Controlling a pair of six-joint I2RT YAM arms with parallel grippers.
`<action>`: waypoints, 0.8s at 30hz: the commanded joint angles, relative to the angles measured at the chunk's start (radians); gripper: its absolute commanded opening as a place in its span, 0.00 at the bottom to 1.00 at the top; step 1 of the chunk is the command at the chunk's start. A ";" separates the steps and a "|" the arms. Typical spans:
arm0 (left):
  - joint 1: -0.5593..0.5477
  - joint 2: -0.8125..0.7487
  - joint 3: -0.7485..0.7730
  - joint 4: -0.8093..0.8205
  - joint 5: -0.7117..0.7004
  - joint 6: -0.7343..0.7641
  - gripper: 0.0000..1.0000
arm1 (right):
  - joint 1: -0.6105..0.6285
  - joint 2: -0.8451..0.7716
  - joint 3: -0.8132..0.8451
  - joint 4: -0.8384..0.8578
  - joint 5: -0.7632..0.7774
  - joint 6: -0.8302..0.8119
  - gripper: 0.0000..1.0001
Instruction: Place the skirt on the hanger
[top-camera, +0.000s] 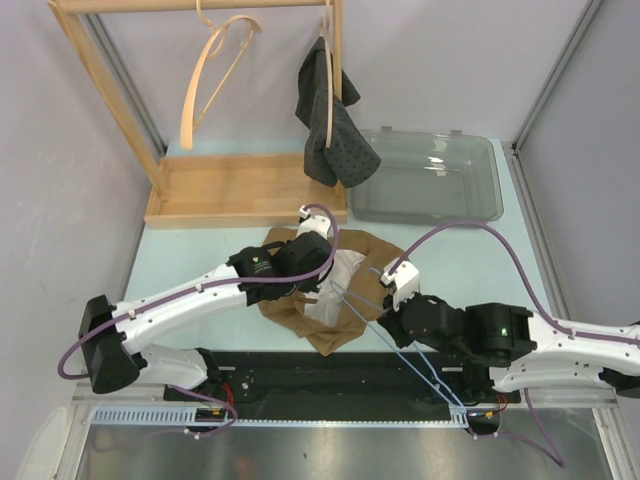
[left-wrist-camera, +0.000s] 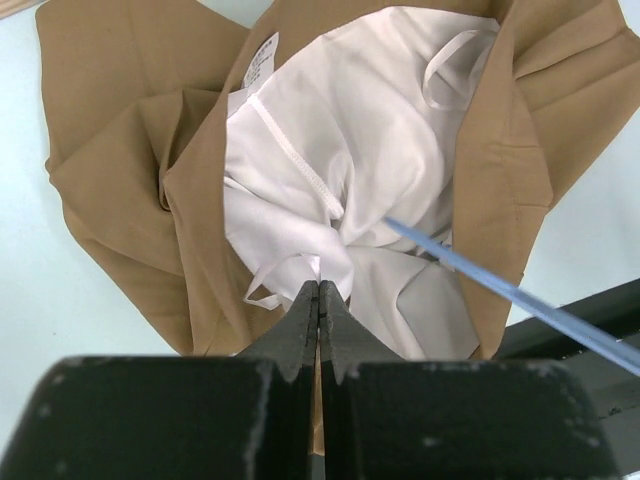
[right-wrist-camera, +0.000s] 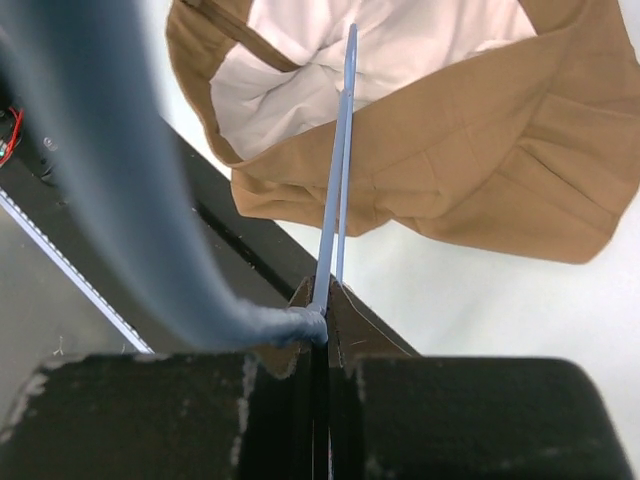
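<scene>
Crumpled tan cloth skirt with white lining, mid-table, at 12 o'clock from left gripper. Jaws pressed together above the bunched lining, though cannot tell whether cloth is caught. Also at 12 o'clock from right gripper, clamped on thin pale-blue hanger reaching into the gaping waist. Small white label at 11 o'clock.

A tan skirt lies crumpled mid-table, its white lining showing. The left gripper is above the lining. The right gripper sits at the skirt's near-right edge, and a thin light-blue hanger slants from there toward the near right. On the wooden rack at the far left hang a wooden hanger and a dark dotted garment. A clear plastic bin stands at the far right.
</scene>
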 joint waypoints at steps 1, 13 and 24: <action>0.002 -0.036 0.014 -0.018 -0.010 -0.011 0.00 | 0.042 -0.025 -0.046 0.168 0.075 -0.060 0.00; 0.014 -0.051 0.012 -0.016 -0.047 -0.048 0.00 | 0.075 -0.037 -0.057 0.289 0.033 -0.123 0.00; 0.030 -0.030 0.066 -0.050 -0.217 -0.192 0.00 | 0.121 -0.042 -0.057 0.264 0.044 -0.067 0.00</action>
